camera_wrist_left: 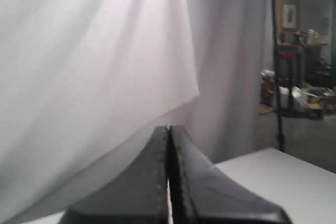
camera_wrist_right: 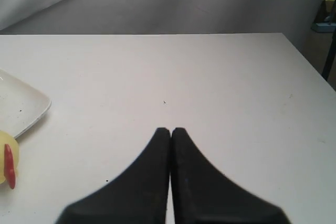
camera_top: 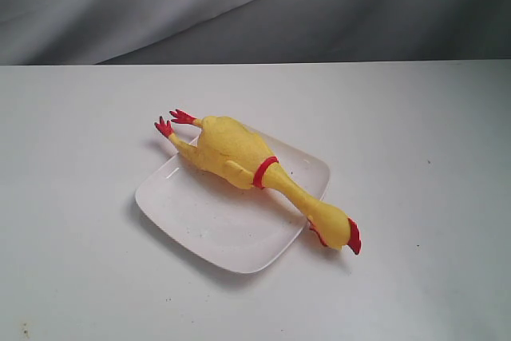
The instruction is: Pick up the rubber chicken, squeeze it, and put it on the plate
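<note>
Both pairs of jaws are pressed fully together with nothing between them. The left jaws point up at a hanging pale grey cloth backdrop point(camera_wrist_left: 79, 51), with only a sliver of the white desk point(camera_wrist_left: 278, 171) beneath, so the plate is nowhere in that view. The right jaws sit well above bare desk off to one side of the glossy white square plate with rounded corners point(camera_wrist_right: 18, 103), apart from it.

The long yellow rubber chicken with the red collar band point(camera_top: 227, 149) lies slantwise across the plate point(camera_top: 215, 233). Its red feet reach past one corner and its head hangs beyond the opposite edge, while its plump body rests on the plate.

Judged from this, the placing step looks done and the task is at its end; whether the squeeze happened cannot be told. Any further move would call for parting the jaws first, then reaching to the plate only if the overhanging head needs tidying.

Only the exterior view shows the whole toy and neither arm. The right wrist view catches just the plate's corner and the chicken's head point(camera_wrist_right: 7, 156). The left wrist view adds a cluttered room past the backdrop.
</note>
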### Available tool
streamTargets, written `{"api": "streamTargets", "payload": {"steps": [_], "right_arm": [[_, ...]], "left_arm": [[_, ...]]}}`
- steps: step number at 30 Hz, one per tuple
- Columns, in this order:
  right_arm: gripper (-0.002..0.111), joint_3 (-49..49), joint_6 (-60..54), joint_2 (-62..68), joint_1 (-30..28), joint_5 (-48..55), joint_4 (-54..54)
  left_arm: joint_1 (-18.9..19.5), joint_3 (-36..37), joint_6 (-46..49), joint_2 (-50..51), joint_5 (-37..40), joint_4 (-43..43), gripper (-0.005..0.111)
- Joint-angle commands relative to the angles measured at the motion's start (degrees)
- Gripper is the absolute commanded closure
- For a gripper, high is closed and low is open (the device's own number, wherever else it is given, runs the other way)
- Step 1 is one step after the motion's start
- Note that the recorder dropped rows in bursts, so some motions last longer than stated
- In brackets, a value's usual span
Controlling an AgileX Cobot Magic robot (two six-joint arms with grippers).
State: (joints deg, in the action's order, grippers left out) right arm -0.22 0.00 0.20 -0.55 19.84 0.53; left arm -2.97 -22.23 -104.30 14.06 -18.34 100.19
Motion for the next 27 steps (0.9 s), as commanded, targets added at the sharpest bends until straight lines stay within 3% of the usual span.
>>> {"api": "streamTargets", "payload": {"steps": [1, 5, 12, 27], "right_arm": [[0.108, 0.22, 0.0, -0.2, -0.13, 0.1, 0.28], [0.108, 0.22, 0.0, -0.2, -0.13, 0.1, 0.28], [0.108, 0.22, 0.0, -0.2, -0.13, 0.1, 0.28], [0.108, 0.22, 0.0, -0.2, -0.13, 0.1, 0.28]], "left_arm": [[7.66, 0.17, -0.2, -6.97, 0.55, -0.24, 0.107], [10.93, 0.17, -0.2, -11.42, 2.15, -0.24, 0.107], [11.04, 0.02, -0.2, -14.06, 1.83, -0.24, 0.107], [11.04, 0.02, -0.2, -14.06, 9.33, -0.24, 0.107]]}}
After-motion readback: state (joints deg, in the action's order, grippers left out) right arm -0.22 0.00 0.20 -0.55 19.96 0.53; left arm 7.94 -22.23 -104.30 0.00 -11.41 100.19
